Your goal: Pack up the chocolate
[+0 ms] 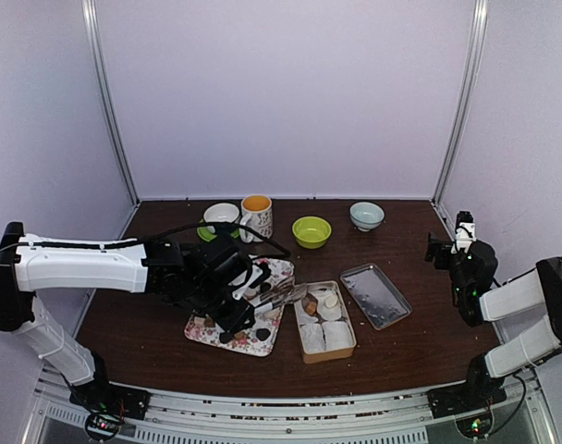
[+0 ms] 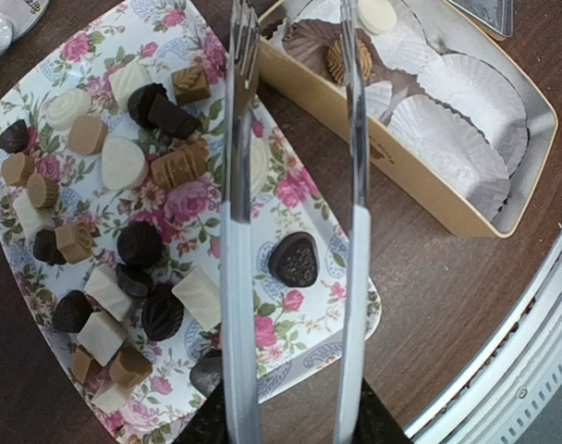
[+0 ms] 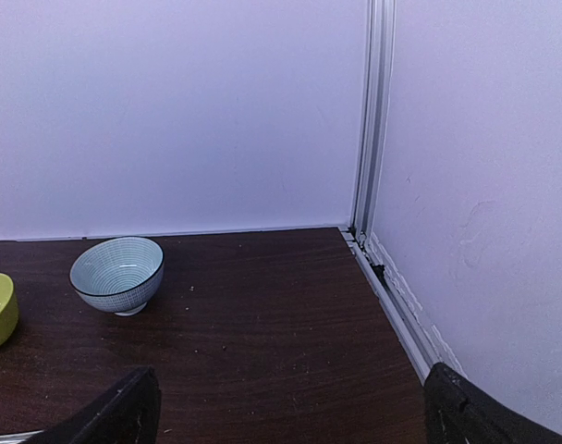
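Many small chocolates (image 2: pixel 138 243), dark brown, light brown and cream-white, lie on a floral tray (image 2: pixel 309 326), also in the top view (image 1: pixel 205 330). A dark heart-shaped piece (image 2: pixel 293 260) lies between the arms of the metal tongs (image 2: pixel 237 277). My left gripper (image 2: pixel 290 425) (image 1: pixel 237 307) is part open, holding the tongs, whose open, empty tips reach over the tan tin (image 2: pixel 420 194) (image 1: pixel 352 333). The tin holds white paper cups (image 2: pixel 466 92), a light brown piece (image 2: pixel 348 60) and a white piece (image 2: pixel 377 14). My right gripper (image 1: pixel 445 248) (image 3: pixel 286 416) is open and empty at the far right.
The tin's lid (image 1: pixel 375 295) lies right of the tin. At the back stand a white cup on a green saucer (image 1: pixel 221 215), a mug (image 1: pixel 256 215), a green bowl (image 1: pixel 311 231) and a blue-white bowl (image 1: pixel 366 215) (image 3: pixel 116 274). Walls enclose the table.
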Robot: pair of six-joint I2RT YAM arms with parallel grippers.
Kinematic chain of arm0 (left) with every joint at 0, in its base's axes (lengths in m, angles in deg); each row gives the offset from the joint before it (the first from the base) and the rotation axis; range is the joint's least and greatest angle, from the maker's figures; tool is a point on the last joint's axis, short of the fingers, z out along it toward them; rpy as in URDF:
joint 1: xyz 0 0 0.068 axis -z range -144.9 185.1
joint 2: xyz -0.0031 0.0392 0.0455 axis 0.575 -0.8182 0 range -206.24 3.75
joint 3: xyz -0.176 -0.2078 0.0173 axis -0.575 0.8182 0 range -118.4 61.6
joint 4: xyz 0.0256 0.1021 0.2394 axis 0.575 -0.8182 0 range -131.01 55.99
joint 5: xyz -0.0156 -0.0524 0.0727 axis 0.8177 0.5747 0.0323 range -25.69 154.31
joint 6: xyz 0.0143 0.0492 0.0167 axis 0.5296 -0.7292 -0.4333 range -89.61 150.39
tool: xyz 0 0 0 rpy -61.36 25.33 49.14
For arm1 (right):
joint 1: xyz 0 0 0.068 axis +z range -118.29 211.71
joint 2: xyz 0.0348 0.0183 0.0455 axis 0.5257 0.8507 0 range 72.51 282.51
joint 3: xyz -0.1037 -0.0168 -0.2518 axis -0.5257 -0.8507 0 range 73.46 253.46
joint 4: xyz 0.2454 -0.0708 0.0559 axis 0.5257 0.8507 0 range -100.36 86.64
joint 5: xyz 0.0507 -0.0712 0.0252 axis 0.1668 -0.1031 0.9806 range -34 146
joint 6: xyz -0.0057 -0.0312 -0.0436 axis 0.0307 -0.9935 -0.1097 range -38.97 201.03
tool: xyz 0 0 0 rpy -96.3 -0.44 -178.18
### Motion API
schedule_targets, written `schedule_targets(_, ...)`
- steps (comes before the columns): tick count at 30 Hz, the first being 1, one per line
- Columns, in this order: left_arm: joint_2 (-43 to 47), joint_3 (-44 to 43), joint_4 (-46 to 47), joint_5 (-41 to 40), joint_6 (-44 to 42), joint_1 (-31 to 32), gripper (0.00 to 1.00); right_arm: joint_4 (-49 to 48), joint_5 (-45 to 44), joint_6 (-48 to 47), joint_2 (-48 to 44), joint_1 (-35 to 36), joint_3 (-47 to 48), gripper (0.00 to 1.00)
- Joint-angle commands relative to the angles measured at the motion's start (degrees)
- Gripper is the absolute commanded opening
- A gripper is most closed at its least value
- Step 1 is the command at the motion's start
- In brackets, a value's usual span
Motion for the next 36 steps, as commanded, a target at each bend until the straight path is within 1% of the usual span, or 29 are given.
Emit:
schedule_targets(1,5.2,-1.8,-1.8,-3.0,1.7,0.3,0.38,-0.4,-0.8,0.4,0.3,-0.4,0.9,1.0)
schedule_targets(7,11.0,0.5,-7.4,-4.0,4.9,0.2,0.39,-0.4,-0.9,0.4,0.3,-0.4,0.9,1.0)
schedule_targets(10,12.5,1.9,-10.8,-4.9,7.1,0.2,0.41,-0.4,-0.8,0.4,0.2,-0.4,0.9,1.0)
schedule_targets(13,13.1,3.0,-12.7,-5.8,8.5,0.1,0.42,-0.4,-0.9,0.4,0.3,-0.4,0.9,1.0)
schedule_targets(20,10.8,3.4,-12.6,-5.7,7.8,-0.8,0.42,-0.4,-0.9,0.5,0.2,-0.4,0.9,1.0)
schedule_targets(24,10.0,4.4,-9.8,-1.8,5.4,-0.8,0.43,-0.4,-0.8,0.4,0.3,-0.4,0.9,1.0)
schedule_targets(26,9.7,4.6,-9.4,-1.6,4.8,-0.8,0.44,-0.4,-0.9,0.5,0.3,-0.4,0.9,1.0)
schedule_targets(31,7.8,4.5,-9.5,-0.9,3.8,-0.8,0.38,-0.4,-0.9,0.5,0.3,-0.4,1.0,1.0)
schedule_targets(36,11.1,5.5,-11.4,1.8,4.8,-0.7,0.4,-0.4,-0.9,0.5,0.3,-0.4,1.0,1.0)
